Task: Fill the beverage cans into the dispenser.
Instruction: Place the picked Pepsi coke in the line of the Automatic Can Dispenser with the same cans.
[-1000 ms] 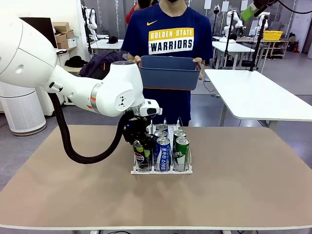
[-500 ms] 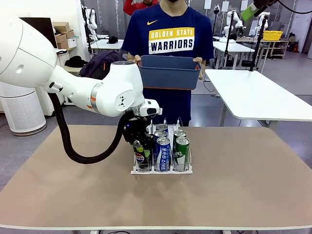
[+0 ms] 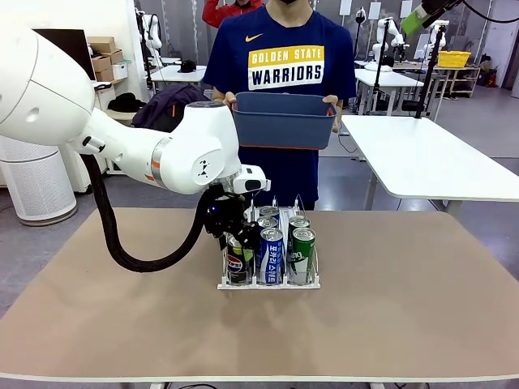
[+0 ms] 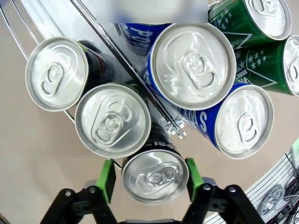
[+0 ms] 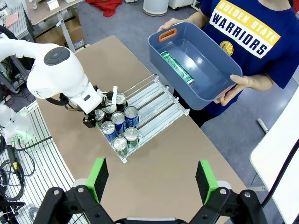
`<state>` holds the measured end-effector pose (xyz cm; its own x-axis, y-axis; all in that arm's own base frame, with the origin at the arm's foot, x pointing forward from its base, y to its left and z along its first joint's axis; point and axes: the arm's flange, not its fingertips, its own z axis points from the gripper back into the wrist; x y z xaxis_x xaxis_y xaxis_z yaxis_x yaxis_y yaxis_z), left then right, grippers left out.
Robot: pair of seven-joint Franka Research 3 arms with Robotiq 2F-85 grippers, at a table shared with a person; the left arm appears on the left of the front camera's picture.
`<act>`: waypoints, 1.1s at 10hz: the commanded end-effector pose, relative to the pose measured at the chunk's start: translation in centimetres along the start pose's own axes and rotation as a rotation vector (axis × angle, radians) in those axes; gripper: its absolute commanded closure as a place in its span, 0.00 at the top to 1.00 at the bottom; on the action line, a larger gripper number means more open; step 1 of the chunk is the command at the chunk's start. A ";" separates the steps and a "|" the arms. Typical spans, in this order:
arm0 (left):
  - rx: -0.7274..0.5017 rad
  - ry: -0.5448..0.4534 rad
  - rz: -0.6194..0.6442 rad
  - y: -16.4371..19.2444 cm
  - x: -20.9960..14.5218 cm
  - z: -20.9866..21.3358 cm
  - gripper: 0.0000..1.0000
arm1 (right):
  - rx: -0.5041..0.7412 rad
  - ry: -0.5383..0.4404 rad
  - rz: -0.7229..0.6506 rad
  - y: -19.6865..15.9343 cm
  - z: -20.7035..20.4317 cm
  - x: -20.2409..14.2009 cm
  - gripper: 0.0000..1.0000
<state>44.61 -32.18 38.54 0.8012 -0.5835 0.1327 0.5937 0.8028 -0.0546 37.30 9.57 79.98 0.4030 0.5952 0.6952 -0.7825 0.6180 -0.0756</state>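
The clear dispenser (image 3: pixel 268 284) stands mid-table with beverage cans in all three lanes. At its front stand a black Pepsi can (image 3: pixel 236 263), a blue can (image 3: pixel 271 255) and a green can (image 3: pixel 302 253). My left gripper (image 3: pixel 235 235) hangs over the front black can (image 4: pixel 155 176). It is open, with a green pad (image 4: pixel 106 179) on each side of the can's top. Two more black cans (image 4: pixel 112 120) stand behind it. My right gripper (image 5: pixel 152 179) is open, high above the table, holding nothing. One green can (image 5: pixel 177 67) lies in the person's tub.
A person at the far edge holds a dark blue tub (image 3: pixel 281 121) in both hands above the table. The back of the dispenser's lanes (image 5: pixel 159 100) holds no cans. Bare tabletop (image 3: pixel 405 284) surrounds the rack.
My left gripper has opened off the front black can, which now stands by itself in the left lane. The person and tub have hardly moved.
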 end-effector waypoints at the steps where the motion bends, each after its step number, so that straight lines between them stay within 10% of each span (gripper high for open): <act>1: 0.048 -0.008 0.005 -0.3 -0.5 0.9 0.97 | 0.002 0.002 -0.002 0.0 -0.1 -0.1 1.00; 11: 0.075 -0.048 0.042 -0.5 -0.6 3.0 1.00 | 0.002 0.002 -0.002 0.0 -0.1 -0.1 1.00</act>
<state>43.43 -31.85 41.36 0.8198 -0.5441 0.1787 0.5505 0.8347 0.0163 37.30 9.57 79.98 0.4030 0.5952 0.6952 -0.7825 0.6180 -0.0756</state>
